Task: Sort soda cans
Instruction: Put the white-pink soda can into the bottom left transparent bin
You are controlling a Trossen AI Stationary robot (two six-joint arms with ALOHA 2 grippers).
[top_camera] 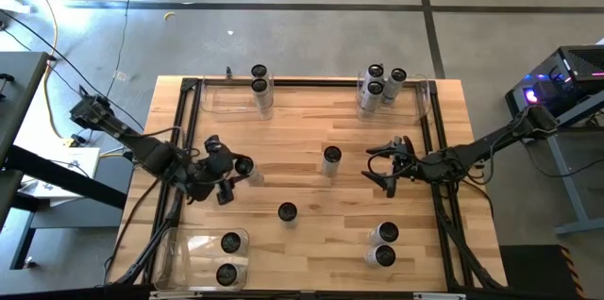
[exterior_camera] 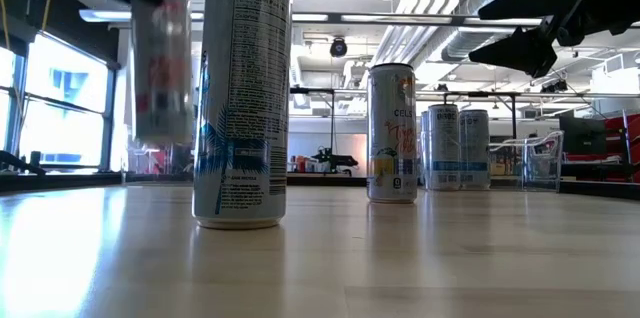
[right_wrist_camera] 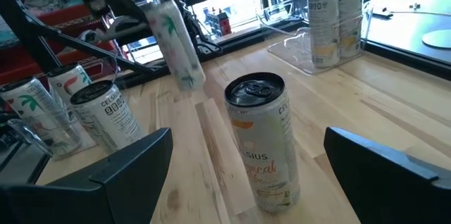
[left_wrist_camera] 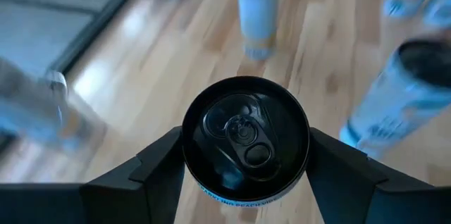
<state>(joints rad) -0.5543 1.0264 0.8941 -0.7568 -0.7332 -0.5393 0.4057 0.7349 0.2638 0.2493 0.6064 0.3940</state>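
Note:
Several look-alike soda cans with silver-grey sides and dark tops stand upright on the wooden table. My left gripper (top_camera: 236, 169) is shut on one can (top_camera: 244, 165) left of the table's middle; the low view shows this can (exterior_camera: 160, 63) above the tabletop. My right gripper (top_camera: 385, 164) is open and hovers right of a lone middle can (top_camera: 331, 157). That can (right_wrist_camera: 264, 146) stands on its base ahead of the spread fingers, apart from them. Another can (top_camera: 287, 212) stands nearer the near edge. My left gripper pinches the can between its two fingers (left_wrist_camera: 158, 171), one on each side of the can's wall just below the top rim (left_wrist_camera: 201, 189). It comes from above, slanting from the table's left. The can (right_wrist_camera: 173, 37) hangs below it, lifted clear and slightly tilted.
A clear bin at the far left (top_camera: 217, 102) holds two cans, one at the far right (top_camera: 420, 102) holds three, and one at the near left (top_camera: 184, 253) holds two. Two more cans (top_camera: 385, 244) stand near the right near corner. A black frame (top_camera: 179, 149) borders the table.

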